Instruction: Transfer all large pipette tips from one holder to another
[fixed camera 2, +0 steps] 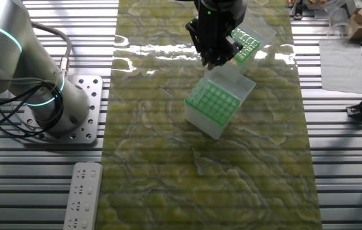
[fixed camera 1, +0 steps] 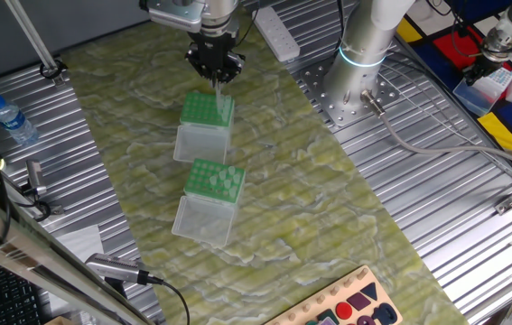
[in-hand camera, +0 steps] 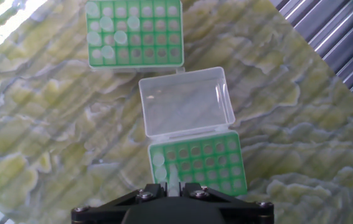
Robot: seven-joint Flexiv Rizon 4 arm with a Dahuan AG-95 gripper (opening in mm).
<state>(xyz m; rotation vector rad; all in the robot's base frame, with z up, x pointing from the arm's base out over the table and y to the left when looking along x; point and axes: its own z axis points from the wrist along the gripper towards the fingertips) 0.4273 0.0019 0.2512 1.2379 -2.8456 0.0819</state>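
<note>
Two green-topped holders stand on the mat. My gripper [fixed camera 1: 217, 77] hangs over one holder [fixed camera 1: 205, 115], shut on a whitish large pipette tip [fixed camera 1: 220, 97] that points down at the rack. In the hand view this holder [in-hand camera: 201, 163] lies just ahead of the gripper [in-hand camera: 174, 186], its clear lid [in-hand camera: 185, 102] open. The held tip [in-hand camera: 174, 177] sits over the rack's left columns, beside a tip [in-hand camera: 158, 160] standing in a hole. The other holder [in-hand camera: 134, 34] carries several tips on its left side. The other fixed view shows the gripper [fixed camera 2: 214, 61] above the holder [fixed camera 2: 214, 102].
The second holder [fixed camera 1: 212, 185] stands close to the first along the green-yellow mat [fixed camera 1: 328, 208]. The arm's base [fixed camera 1: 364, 54] is bolted beside the mat. A power strip [fixed camera 1: 278, 34], a water bottle [fixed camera 1: 12, 117] and a board of coloured shapes [fixed camera 1: 346, 307] lie around the edges.
</note>
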